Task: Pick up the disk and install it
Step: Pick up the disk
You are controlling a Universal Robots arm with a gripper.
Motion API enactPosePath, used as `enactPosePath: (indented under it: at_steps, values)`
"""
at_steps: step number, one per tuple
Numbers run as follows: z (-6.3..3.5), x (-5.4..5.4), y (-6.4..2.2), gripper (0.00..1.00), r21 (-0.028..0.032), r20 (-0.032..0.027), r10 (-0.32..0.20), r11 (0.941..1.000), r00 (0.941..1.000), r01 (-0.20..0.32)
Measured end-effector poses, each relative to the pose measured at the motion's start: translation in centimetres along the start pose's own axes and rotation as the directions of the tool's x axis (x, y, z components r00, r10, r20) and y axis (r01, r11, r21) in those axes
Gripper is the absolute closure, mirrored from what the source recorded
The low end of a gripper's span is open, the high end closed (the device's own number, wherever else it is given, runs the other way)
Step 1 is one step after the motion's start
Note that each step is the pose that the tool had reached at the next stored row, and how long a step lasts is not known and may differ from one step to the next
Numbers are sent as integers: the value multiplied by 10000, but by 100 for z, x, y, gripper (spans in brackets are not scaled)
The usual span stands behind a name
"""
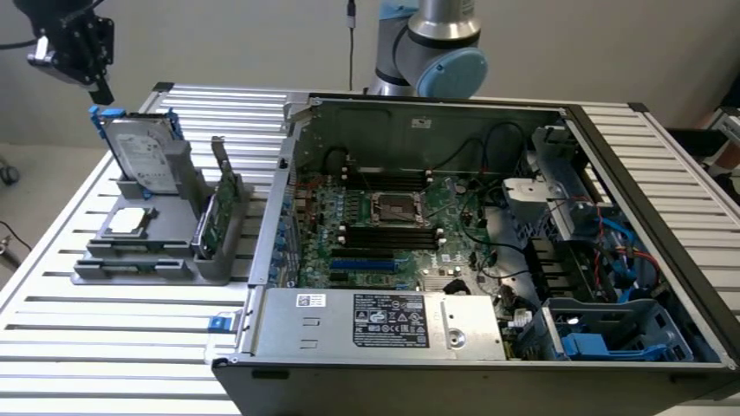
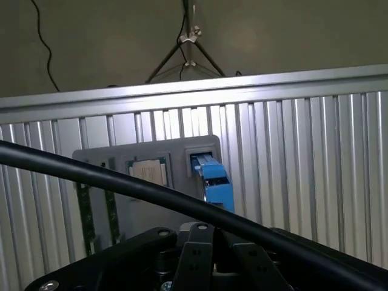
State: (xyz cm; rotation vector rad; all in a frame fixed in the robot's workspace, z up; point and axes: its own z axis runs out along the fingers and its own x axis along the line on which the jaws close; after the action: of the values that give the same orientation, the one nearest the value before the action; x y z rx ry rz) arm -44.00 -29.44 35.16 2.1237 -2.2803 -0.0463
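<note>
**Closed pincer hanging over the upright disk**

The pincer (image 1: 102,92) is hanging just above the top corner of the disk (image 1: 144,154), at the exterior view's far left. Its fingers are pressed together and are gripping nothing. Whether the tip is touching the blue carrier frame (image 1: 104,113) cannot be told.

The disk is standing on end in a grey holder (image 1: 173,234) on the slatted tabletop (image 1: 116,347). Its long axis is running nearly upright, leaning slightly toward the exterior view's left. Its broad silver face with the white label is facing the exterior view's right and toward the camera. The blue frame is edging its top and sides.

A square CPU chip (image 1: 127,222) is lying flat in the same holder, just in front of the disk. A green circuit card (image 1: 218,206) is standing on edge beside it. The open computer case (image 1: 463,234) is sitting on the tabletop, at the exterior view's right of the holder.

In the wrist view a black cable (image 2: 121,185) is crossing in front of the holder.
</note>
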Motion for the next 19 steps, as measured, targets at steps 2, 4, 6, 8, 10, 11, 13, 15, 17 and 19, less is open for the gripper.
enactPosePath:
  at_steps: [2, 4, 6, 8, 10, 11, 13, 15, 17, 19]
  values:
    - [-1, 0, 0, 89, 13, -12, -316, 9995, 9995, 316]
    - [0, -3, 1, 89, 43, -21, -575, 9983, 9983, 575]
    - [-1, -6, 1, 89, 75, -31, -824, 9966, 9966, 824]
    - [-1, -11, 2, 89, 146, -40, -1018, 9947, 9948, 1019]
    - [-1, -28, 2, 89, 267, -51, -1153, 9930, 9933, 1154]
    - [0, -46, 6, 89, 302, -52, -1163, 9927, 9932, 1165]
    - [0, -53, 9, 89, 312, -52, -1163, 9927, 9932, 1165]
    - [0, -53, 8, 89, 312, -54, -1165, 9927, 9932, 1166]
    - [0, -53, 8, 89, 312, -54, -1164, 9927, 9932, 1165]
    - [0, -53, 8, 88, 312, -54, -1164, 9927, 9932, 1165]
